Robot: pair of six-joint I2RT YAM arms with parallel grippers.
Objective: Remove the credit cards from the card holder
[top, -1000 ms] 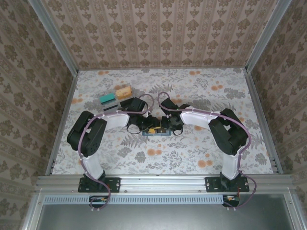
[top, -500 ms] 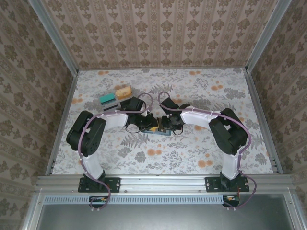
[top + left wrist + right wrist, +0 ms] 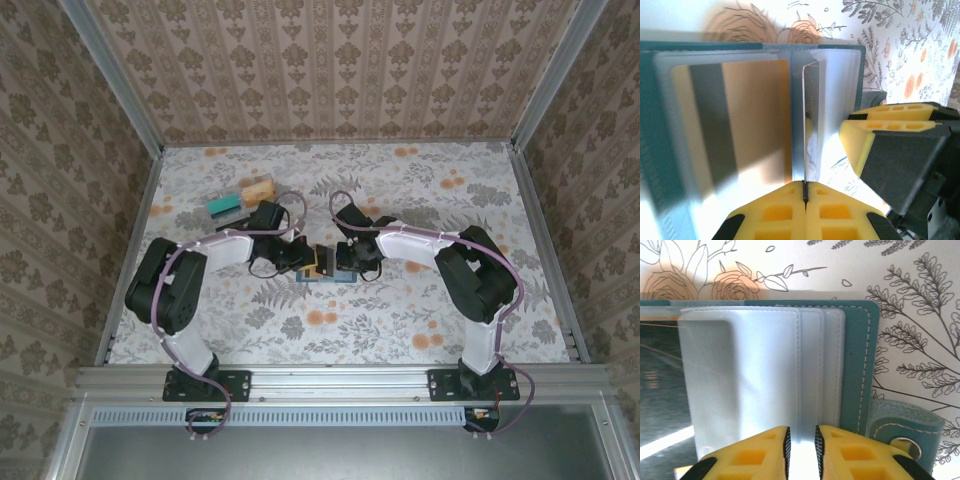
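The card holder (image 3: 326,279) lies open at the table's middle, teal cover (image 3: 856,365) down, frosted sleeves (image 3: 765,375) up. One sleeve holds a tan-orange card with a dark stripe (image 3: 740,130). My left gripper (image 3: 805,184) is shut on the lower edge of a thin grey card (image 3: 811,125) that stands on edge above the sleeves. My right gripper (image 3: 802,432) sits over the sleeves' near edge, its pads a narrow gap apart with nothing clearly pinched. Both grippers meet over the holder, left gripper (image 3: 303,261) and right gripper (image 3: 340,261). A right finger (image 3: 890,145) shows beside the holder.
A teal-green card (image 3: 223,206) and an orange card (image 3: 259,189) lie on the flowered table at the back left. The holder's snap tab (image 3: 905,430) sticks out at its right. Metal rails and papered walls (image 3: 90,150) ring the table.
My left gripper has closed on the grey card, and the left arm has moved a little to the left over the table. The right gripper's jaws have parted slightly.
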